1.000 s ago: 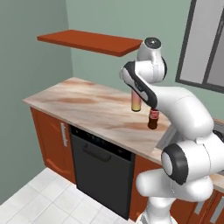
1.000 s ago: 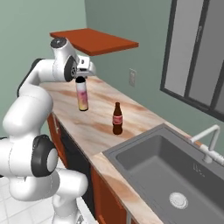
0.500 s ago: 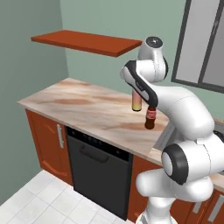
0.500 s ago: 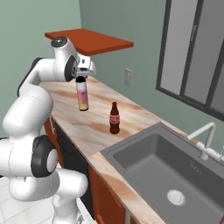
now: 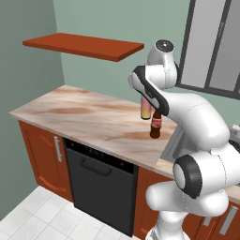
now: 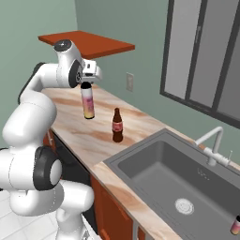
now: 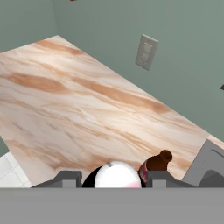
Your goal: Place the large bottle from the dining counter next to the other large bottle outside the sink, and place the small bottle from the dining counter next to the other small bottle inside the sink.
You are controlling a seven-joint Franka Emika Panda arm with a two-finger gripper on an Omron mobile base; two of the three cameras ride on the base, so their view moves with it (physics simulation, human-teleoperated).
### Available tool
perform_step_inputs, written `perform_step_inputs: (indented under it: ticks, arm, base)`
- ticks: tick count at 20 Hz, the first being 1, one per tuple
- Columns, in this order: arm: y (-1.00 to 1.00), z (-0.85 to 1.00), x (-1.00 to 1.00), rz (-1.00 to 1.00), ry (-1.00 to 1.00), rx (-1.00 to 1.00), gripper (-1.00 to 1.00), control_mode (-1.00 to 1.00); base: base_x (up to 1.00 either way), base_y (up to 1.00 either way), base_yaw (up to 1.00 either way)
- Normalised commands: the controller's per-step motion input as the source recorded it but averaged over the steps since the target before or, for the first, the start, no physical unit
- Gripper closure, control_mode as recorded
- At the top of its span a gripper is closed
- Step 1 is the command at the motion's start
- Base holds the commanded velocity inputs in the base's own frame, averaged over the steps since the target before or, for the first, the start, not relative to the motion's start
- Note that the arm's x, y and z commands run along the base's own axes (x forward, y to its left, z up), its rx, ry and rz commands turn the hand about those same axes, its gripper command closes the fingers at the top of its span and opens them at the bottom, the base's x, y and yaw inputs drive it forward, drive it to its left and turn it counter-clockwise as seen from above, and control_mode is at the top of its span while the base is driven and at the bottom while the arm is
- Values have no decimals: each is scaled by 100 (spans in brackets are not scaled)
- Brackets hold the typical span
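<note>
Nearest me, the steel sink (image 6: 140, 161) sits sunk into the marbled worktop (image 5: 93, 122). Beyond its rim, the brown cola bottle (image 6: 117, 125) stands upright on the worktop. Further back, the gripper (image 6: 86, 84) clamps the cap of the pink-and-yellow bottle (image 6: 87, 102), which hangs upright above the worktop, near the cola bottle but apart from it.

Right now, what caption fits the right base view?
Gripper holds pink-and-yellow bottle above marbled worktop, near brown red-labelled bottle.
</note>
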Motion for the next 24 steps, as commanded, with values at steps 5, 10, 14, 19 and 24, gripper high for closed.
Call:
perform_step_inputs:
  ticks: [5, 10, 14, 19, 24]
  arm:
    - [0, 0, 0, 0, 0, 0, 100, 100]
    - [0, 0, 0, 0, 0, 0, 100, 100]
    - [0, 0, 0, 0, 0, 0, 100, 100]
    - [0, 0, 0, 0, 0, 0, 100, 100]
    - [0, 0, 0, 0, 0, 0, 100, 100]
  base:
    - [0, -32, -21]
    - [0, -26, -22]
    - [1, -25, -22]
    - [0, -26, -22]
    - [0, -28, -21]
